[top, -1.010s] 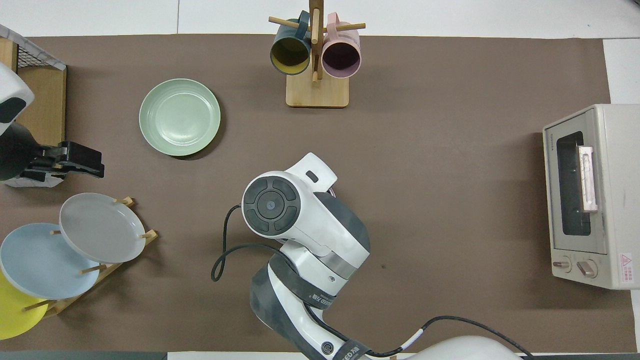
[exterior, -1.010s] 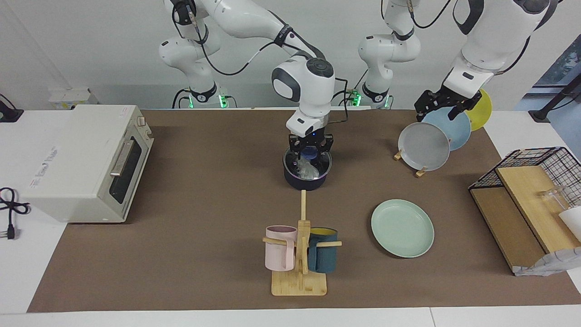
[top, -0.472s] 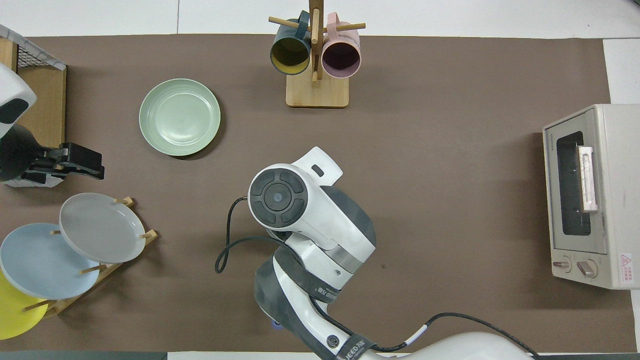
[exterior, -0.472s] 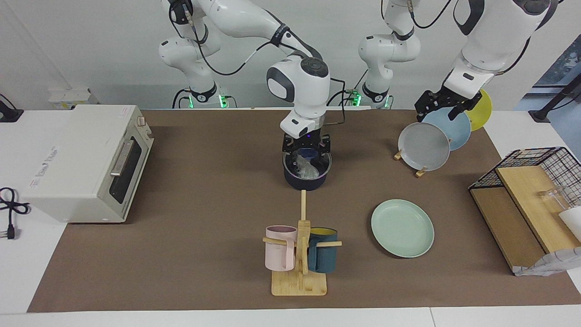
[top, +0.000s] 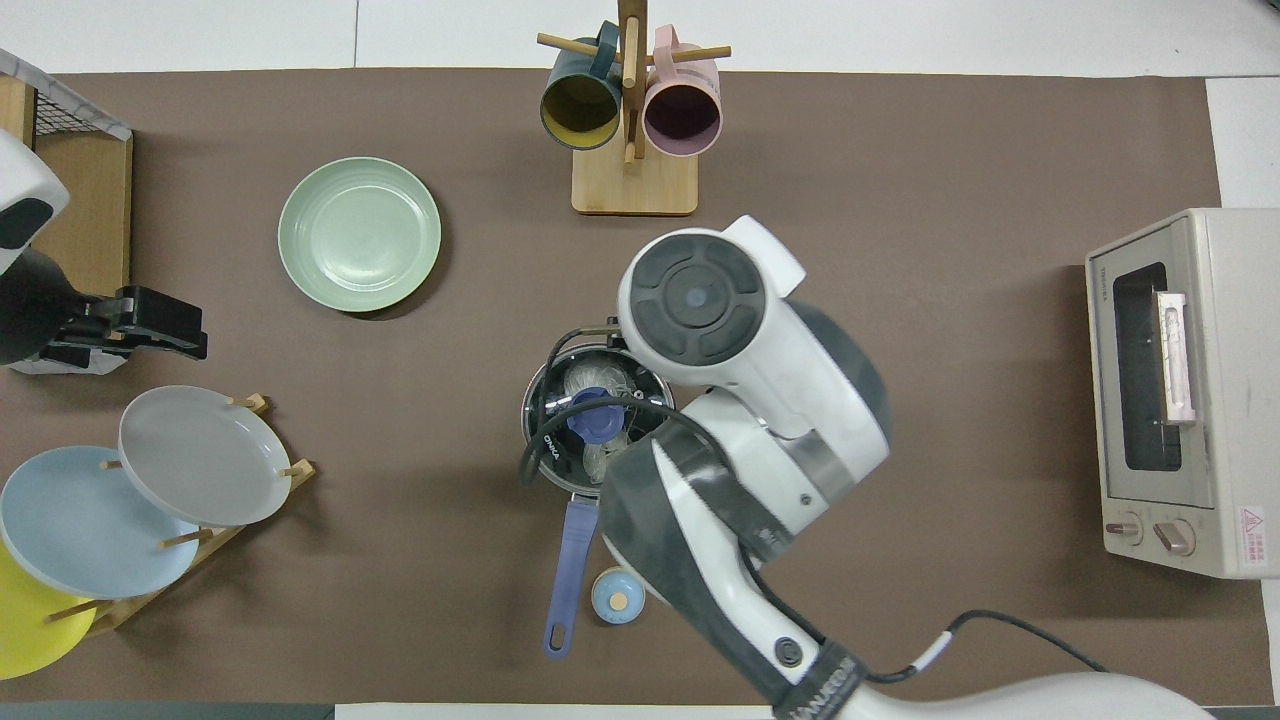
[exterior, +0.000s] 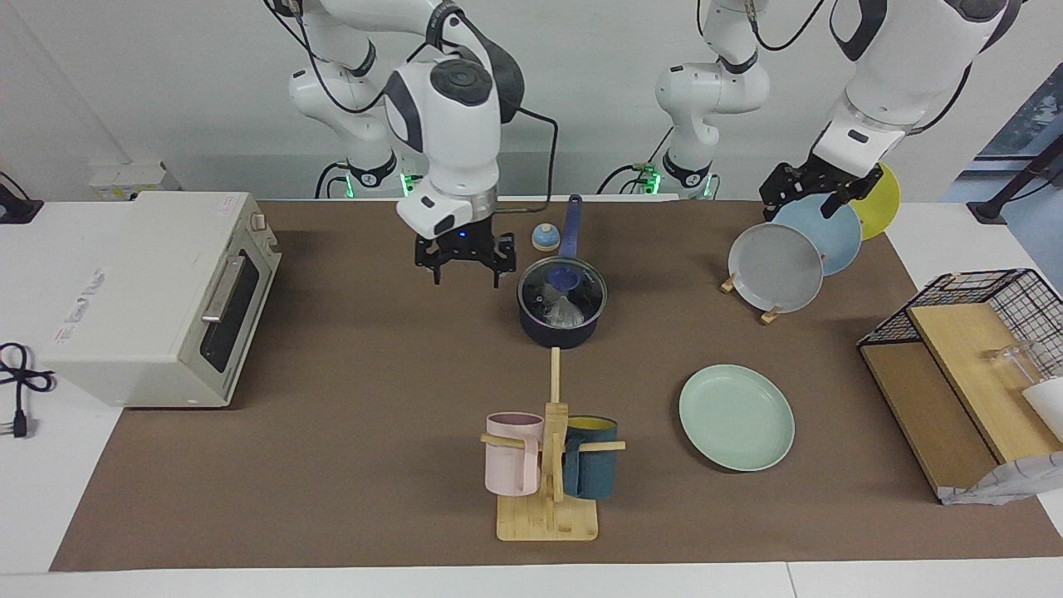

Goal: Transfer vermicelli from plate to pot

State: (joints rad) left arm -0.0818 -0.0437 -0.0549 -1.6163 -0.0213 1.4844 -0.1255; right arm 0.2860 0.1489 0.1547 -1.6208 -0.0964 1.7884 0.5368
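A plain white wall (exterior: pixel 166 91) rises along the robots' edge of the white table (exterior: pixel 33 498); a brown mat (exterior: pixel 349 399) covers it; a window (exterior: pixel 1030 116) shows at the left arm's corner.

I count four plates: one mint-green plate (exterior: pixel 736 418) at four o'clock on the mat, plus grey (exterior: pixel 774 267), light-blue (exterior: pixel 830 232) and yellow (exterior: pixel 882 199) in the rack. Two mugs, pink (exterior: pixel 513 453) and teal (exterior: pixel 590 468). One pot (exterior: pixel 562 302), one toaster oven (exterior: pixel 145 296), two grippers (exterior: pixel 464 264) (exterior: pixel 812 193).

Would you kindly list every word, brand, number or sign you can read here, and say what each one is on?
"ONNA", as far as it reads: on the pot, at its rim.
Red triangle warning sign: on the toaster oven; its text is too small to read.
Faint brand on the oven's top: unreadable.
Lettering on the right arm's band: unreadable.
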